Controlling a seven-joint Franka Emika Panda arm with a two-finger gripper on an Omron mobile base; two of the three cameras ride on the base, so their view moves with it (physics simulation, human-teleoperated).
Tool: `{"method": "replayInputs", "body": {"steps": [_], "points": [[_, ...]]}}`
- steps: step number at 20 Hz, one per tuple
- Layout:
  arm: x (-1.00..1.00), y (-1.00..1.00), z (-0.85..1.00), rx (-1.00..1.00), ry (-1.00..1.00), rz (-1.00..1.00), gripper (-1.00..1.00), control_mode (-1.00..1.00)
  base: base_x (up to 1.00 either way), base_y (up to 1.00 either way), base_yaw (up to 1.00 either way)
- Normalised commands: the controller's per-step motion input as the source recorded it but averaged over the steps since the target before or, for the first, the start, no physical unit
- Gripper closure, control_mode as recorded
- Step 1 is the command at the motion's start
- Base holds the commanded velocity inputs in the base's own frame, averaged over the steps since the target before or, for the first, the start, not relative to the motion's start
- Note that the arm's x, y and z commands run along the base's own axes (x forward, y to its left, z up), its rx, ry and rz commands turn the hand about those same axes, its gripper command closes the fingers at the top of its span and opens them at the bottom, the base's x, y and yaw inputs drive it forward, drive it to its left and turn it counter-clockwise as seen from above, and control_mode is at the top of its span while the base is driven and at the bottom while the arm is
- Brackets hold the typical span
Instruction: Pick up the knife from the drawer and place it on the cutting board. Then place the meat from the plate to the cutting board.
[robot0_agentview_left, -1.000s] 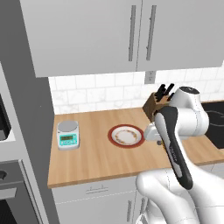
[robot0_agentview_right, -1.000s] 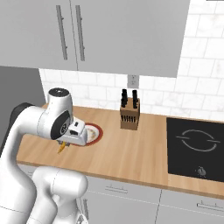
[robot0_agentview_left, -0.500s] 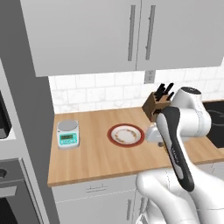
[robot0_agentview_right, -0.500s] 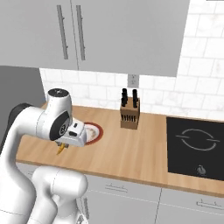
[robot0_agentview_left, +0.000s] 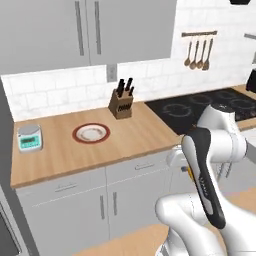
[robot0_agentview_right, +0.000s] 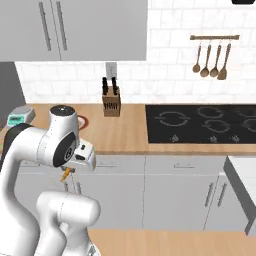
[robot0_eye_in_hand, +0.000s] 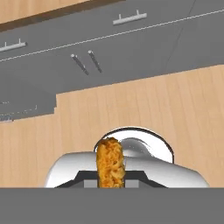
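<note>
From where I sit, the counter (robot0_agentview_left: 125, 145) with its now bare plate (robot0_agentview_left: 91, 133) lies well off to the left and behind the arm, and I see no cutting board in any frame, so I judge the base has to drive on before I can set anything down. The gripper (robot0_agentview_right: 70, 170) hangs low in front of the cabinet doors (robot0_agentview_right: 175, 195), jaws closed on the meat (robot0_eye_in_hand: 110, 162), which stands up between them with its long axis running along the fingers. The hand view gives me the orange piece pinched over floor and cabinets; the right base view gives just a sliver of it under the hand.
</note>
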Motion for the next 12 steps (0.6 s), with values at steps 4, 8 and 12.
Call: {"method": "replayInputs", "body": {"steps": [4,8,12], "points": [[0.00,0.00,0.00,0.00,0.00,0.00,1.00,1.00,-0.20,-0.38,-0.71],[0.00,0.00,0.00,0.00,0.00,0.00,1.00,1.00,0.00,-0.73,-0.71],[0.00,0.00,0.00,0.00,0.00,0.00,1.00,1.00,0.02,-0.86,-0.68]]}}
